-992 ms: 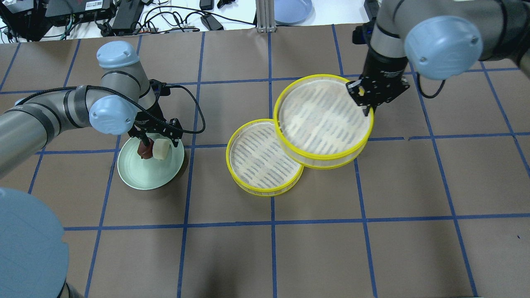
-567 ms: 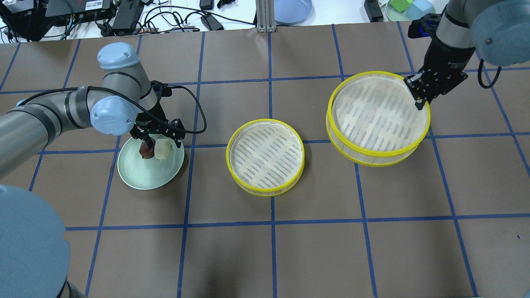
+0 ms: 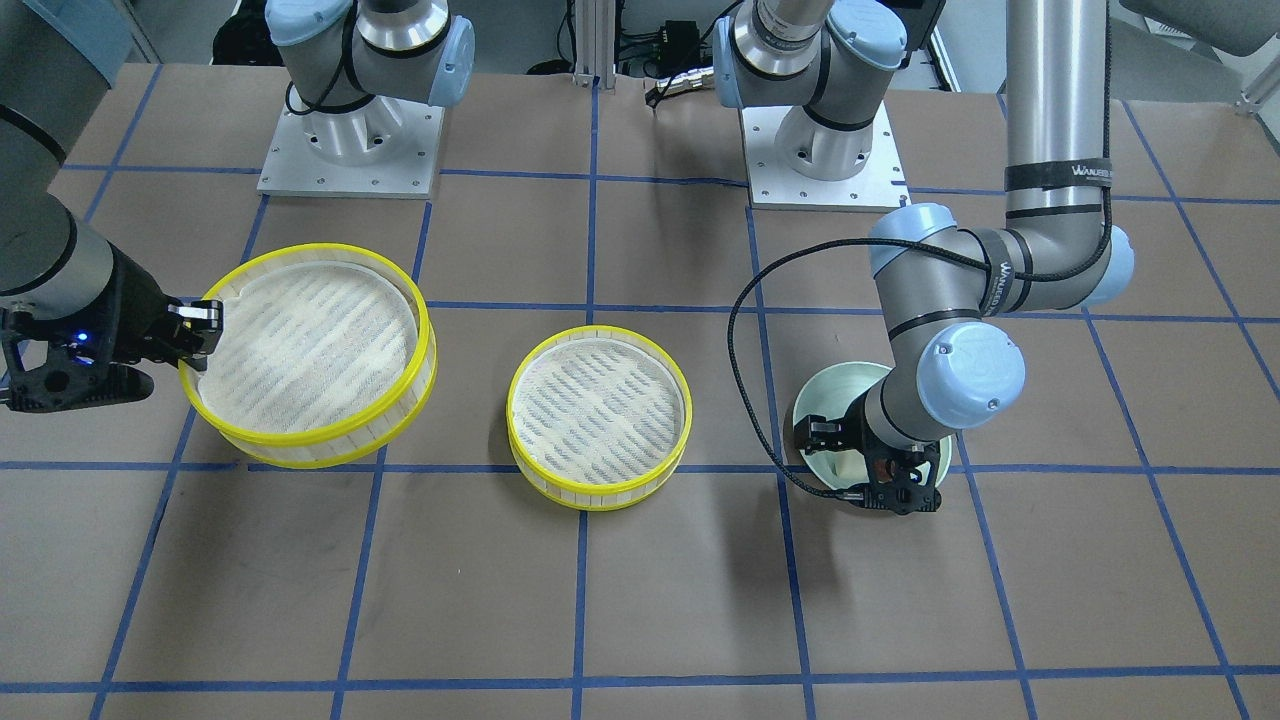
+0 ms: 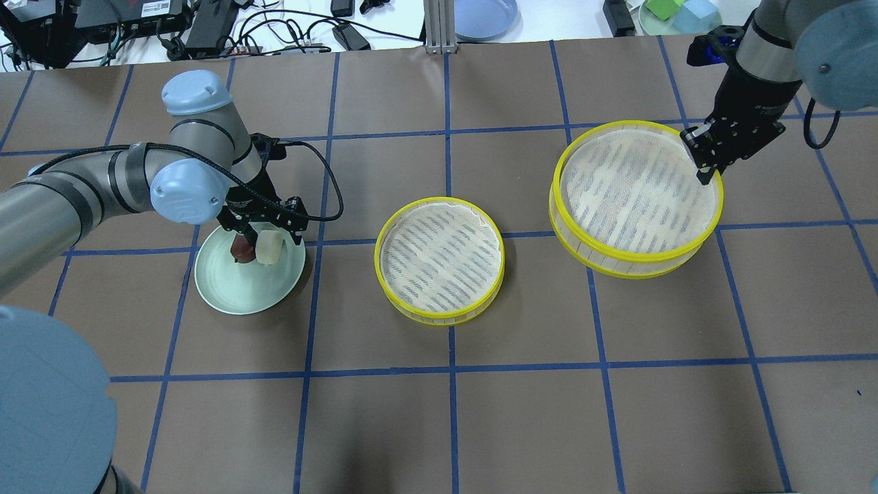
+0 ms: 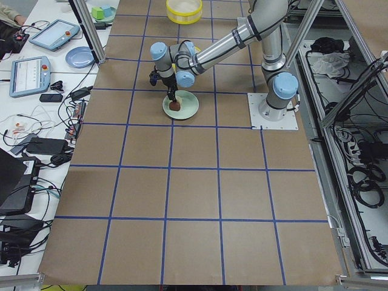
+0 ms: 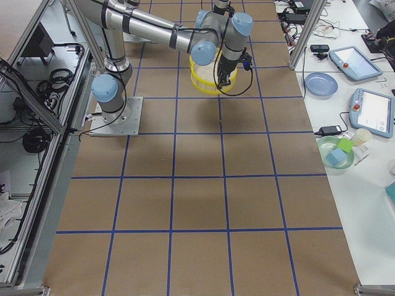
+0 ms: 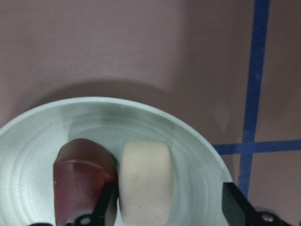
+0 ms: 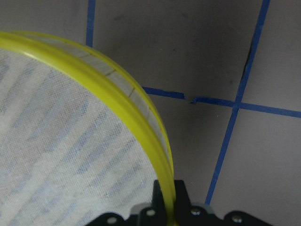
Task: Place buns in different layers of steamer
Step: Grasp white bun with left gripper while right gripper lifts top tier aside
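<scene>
The cream-white bun [image 4: 269, 248] and the dark reddish-brown bun [image 4: 239, 251] lie side by side on a pale green plate [image 4: 236, 288]. My left gripper [image 4: 269, 237] is open and low over the plate. In the left wrist view one finger [image 7: 106, 203] stands between the brown bun [image 7: 80, 179] and the cream bun [image 7: 143, 181]; the other stands clear of it. My right gripper [image 4: 701, 168] is shut on the yellow rim of the larger steamer tray [image 4: 634, 195], at the right. It pinches the rim [image 8: 141, 110] in the right wrist view. The smaller tray [image 4: 439, 257] rests empty mid-table.
A blue plate [image 4: 483, 15] and a green dish with blocks [image 4: 675, 14] sit beyond the table's far edge, with cables at the back left. The two arm bases [image 3: 350, 150] stand at the robot's side of the table. Blue tape lines grid the brown tabletop.
My right gripper has carried the larger tray to the right, from overlapping the smaller tray to well clear of it. My left gripper has stayed over the plate.
</scene>
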`<state>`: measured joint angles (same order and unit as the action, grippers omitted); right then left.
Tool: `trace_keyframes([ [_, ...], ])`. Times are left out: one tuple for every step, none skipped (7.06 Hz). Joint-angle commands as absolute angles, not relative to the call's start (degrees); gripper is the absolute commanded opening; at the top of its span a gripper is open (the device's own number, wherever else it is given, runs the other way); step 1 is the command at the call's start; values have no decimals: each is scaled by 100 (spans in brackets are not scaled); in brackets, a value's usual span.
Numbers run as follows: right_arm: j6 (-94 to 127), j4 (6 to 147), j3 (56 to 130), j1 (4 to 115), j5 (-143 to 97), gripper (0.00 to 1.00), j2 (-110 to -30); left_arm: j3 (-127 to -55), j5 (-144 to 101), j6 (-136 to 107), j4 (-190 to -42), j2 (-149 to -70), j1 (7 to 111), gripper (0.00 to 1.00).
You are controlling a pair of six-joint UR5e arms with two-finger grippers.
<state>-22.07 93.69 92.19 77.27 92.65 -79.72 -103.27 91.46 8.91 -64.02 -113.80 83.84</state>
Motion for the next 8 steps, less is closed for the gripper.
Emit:
trace_keyframes([
  [-2215,9369,9220,7726,9264,6,-7972,-10327,9176,966,-6398,-11391,8385,35],
  [-2215,9369,9220,7726,9264,6,-7972,-10318,9184,984,-6398,-11382,8385,15],
  [-2215,9369,9246,7726,9264,6,-7972,-10318,9193,984,-6398,-11373,8385,8],
  [-2215,9369,9246,7726,9264,6,-7972,-10310,9193,1080,-6390,-11356,8385,0],
  [-2206,9369,9246,7726,9255,6,-7972,-10301,9193,1142,-6381,-11260,8411,0],
  [-2206,9369,9255,7726,9255,6,-7972,-10109,9211,1256,-6398,-11146,8455,0],
  [-2206,9369,9264,7726,9246,6,-7972,-9846,9307,1257,-6651,-10918,8507,0],
  [-2197,9369,9264,7726,9246,6,-7972,-9661,9203,1170,-6975,-10638,8664,0],
])
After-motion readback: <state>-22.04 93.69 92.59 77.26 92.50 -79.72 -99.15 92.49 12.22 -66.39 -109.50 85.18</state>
